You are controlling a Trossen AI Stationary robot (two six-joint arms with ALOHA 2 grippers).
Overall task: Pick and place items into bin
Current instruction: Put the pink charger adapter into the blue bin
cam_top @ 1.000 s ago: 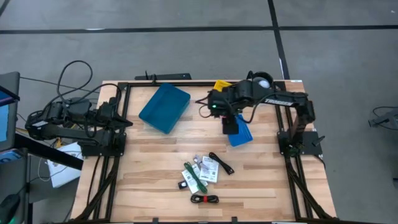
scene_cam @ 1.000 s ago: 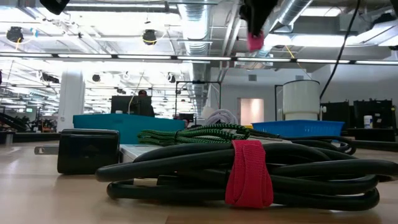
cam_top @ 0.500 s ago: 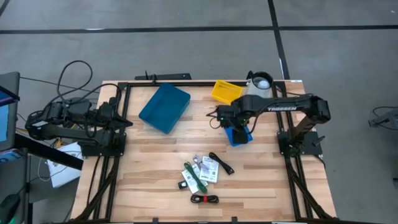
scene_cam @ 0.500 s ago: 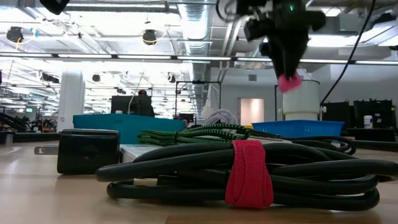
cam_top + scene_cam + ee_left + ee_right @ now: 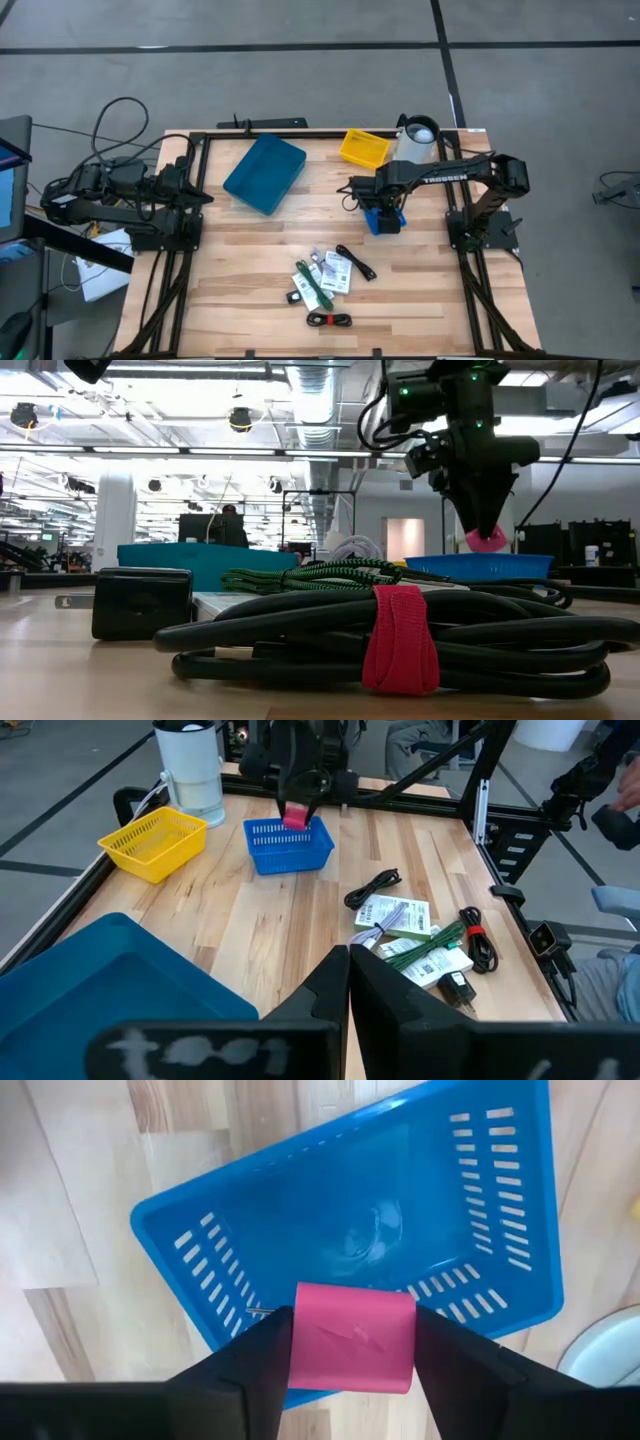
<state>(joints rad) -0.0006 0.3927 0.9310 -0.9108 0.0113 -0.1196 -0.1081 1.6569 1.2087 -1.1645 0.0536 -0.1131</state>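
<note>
The right gripper point(image 5: 487, 538), clamped on the pink piece point(image 5: 352, 1337), has been lowered from above until just over the blue basket point(image 5: 480, 1290)

A robotics lab in a large open industrial hall. The low view shows exposed ducts point(image 5: 310, 400) and pipes under a bare ceiling, strip lights, a white column point(image 5: 113, 510) and rows of workstations behind, with a person point(image 5: 232, 526) at one. The wooden table point(image 5: 270, 250) stands on grey concrete floor point(image 5: 300, 90), framed by black rails, with loose cables point(image 5: 115, 125) and a monitor point(image 5: 12, 170) beside it.
</note>
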